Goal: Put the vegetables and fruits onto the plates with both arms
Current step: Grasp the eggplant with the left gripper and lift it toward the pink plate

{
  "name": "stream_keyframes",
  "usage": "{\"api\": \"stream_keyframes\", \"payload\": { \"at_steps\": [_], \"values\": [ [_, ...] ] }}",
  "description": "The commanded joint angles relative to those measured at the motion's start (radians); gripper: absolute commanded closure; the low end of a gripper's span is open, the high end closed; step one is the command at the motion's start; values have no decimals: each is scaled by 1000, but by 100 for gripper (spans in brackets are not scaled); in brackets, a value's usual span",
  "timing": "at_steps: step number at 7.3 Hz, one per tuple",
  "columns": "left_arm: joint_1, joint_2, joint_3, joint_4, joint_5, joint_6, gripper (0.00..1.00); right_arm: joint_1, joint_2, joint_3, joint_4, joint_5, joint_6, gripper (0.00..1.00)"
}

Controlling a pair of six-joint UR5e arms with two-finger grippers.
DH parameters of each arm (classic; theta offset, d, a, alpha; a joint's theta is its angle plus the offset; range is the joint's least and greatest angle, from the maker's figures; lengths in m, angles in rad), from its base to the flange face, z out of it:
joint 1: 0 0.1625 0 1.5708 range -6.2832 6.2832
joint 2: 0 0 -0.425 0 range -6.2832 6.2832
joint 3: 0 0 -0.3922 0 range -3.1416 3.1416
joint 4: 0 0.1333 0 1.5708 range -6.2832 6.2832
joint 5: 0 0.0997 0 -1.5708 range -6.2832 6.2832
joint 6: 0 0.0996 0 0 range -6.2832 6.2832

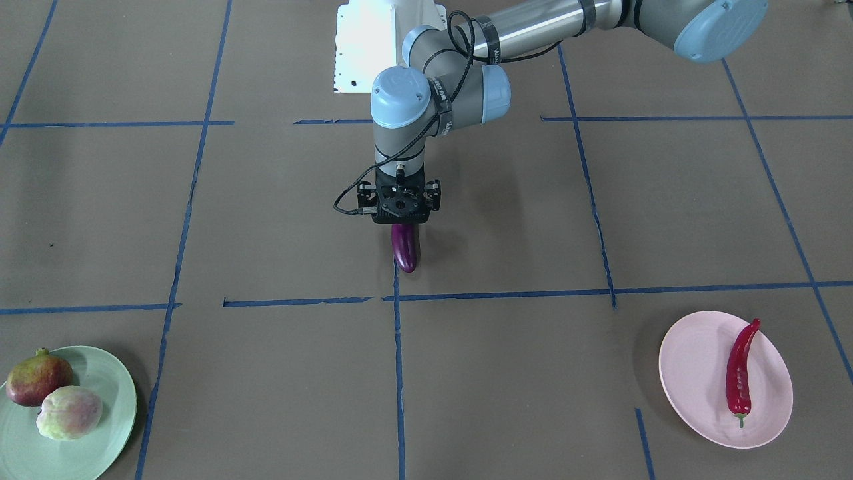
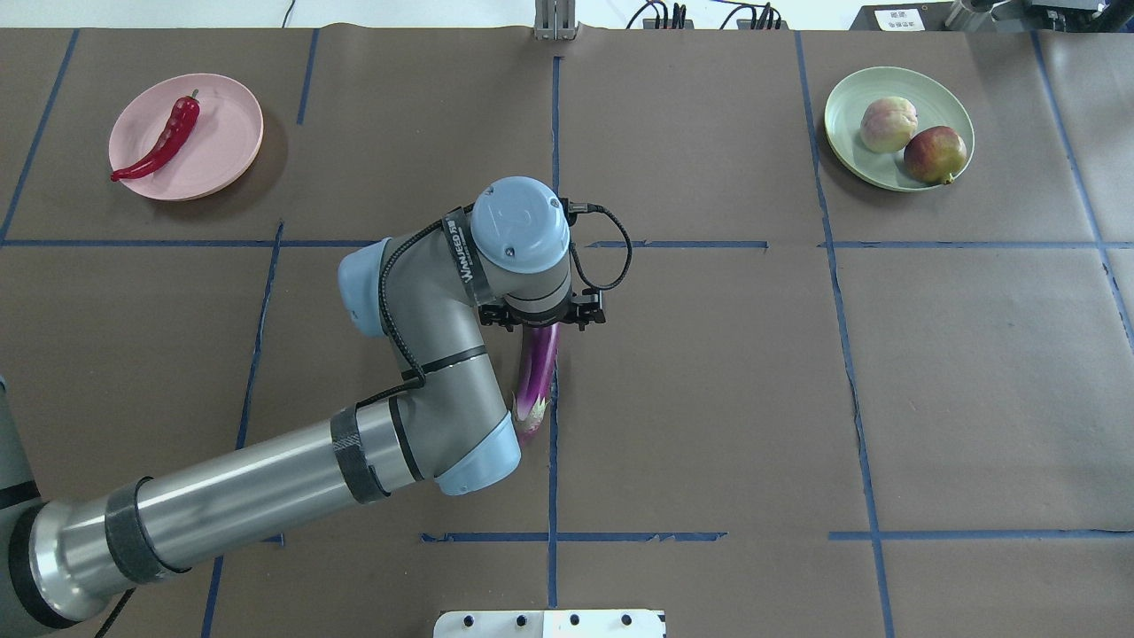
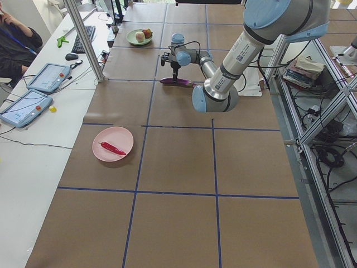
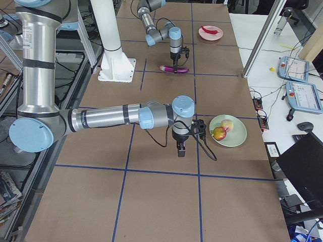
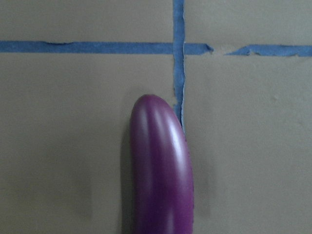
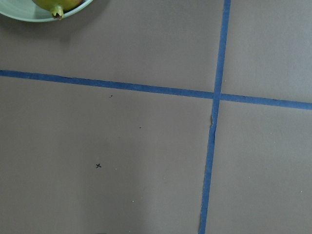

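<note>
Eggplant [image 1: 404, 250] lay flat on the table [image 2: 709, 399], with the left gripper [image 1: 398, 212] straight over its middle. Jaws were hidden underneath, so grip couldn't be told. Right of the eggplant, the right gripper [image 4: 181, 148] hung beside the green plate [image 2: 850, 133], jaws unclear. Beyond the eggplant, the pink plate [image 2: 226, 133] at far left held the chili [image 2: 164, 142]. The green plate at far right held the peach-like fruit [image 2: 888, 124] and the dark red fruit [image 2: 935, 154].

White lettering runs along a black strap [image 2: 462, 257] around the left arm [image 2: 266, 487], centre of the overhead view. It seems to begin "WAN"; the rest is too small to read. Similar lettering marks a strap [image 1: 445, 110] at upper centre of the front-facing view. A white label [image 2: 894, 18] at upper right holds unreadable print.
</note>
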Motion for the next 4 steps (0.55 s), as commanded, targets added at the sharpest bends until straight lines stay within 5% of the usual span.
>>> {"api": "stream_keyframes", "payload": {
  "at_steps": [1,2,4],
  "values": [
    [4,-3,12,0,5,-1,58,1,2,2,2,1,0,0],
    [1,-3,10,1,5,1,96,-1,3,0,2,1,-1,0],
    [-49,-3,-22,10,2,-7,100,1,3,0,2,1,-3,0]
  ]
}}
